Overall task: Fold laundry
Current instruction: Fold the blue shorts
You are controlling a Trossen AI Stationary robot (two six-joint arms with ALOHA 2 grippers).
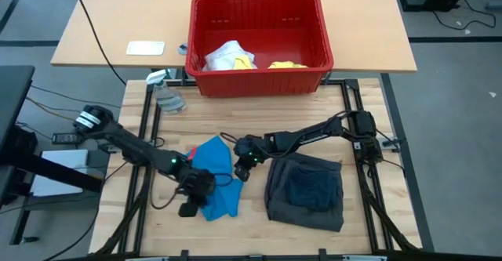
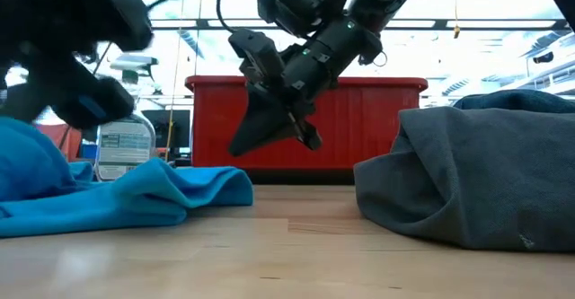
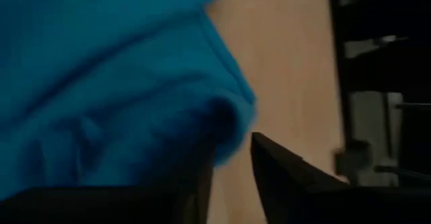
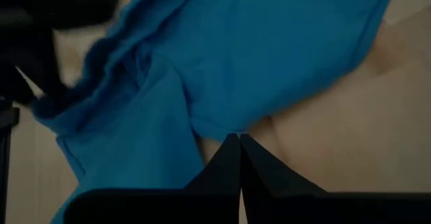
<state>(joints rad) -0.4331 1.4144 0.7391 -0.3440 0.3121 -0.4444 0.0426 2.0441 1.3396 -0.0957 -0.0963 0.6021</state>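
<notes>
- Bright blue piece (image 1: 216,175) lies rumpled on the surface (image 1: 251,222), left of centre, between the two arms; one lobe runs toward the near edge.
- Left hand (image 1: 190,201) sits low at the near-left edge of the blue cloth. In its wrist view a fold of cloth bulges right at the narrow gap between its fingers (image 3: 283,177); whether the cloth is pinched, cannot tell. The low approach suggests it is after the hem.
- Right hand (image 1: 242,169) hangs above the surface at the cloth's right edge, tips pressed together, holding nothing. It points down at the blue fabric, probably ready to pin or take a corner.
- Dark grey and dark blue clothes lie in a flat, folded stack to the right, apart from the blue piece; likely already done.
- Red basket (image 1: 259,73) stands at the far side with yellow shirt (image 1: 289,64) and a pale garment (image 1: 227,56) inside, unfolded.
- Spray bottle (image 1: 167,96) stands far left, clear of the work.
- Judgement: folding the blue piece has barely begun.
</notes>
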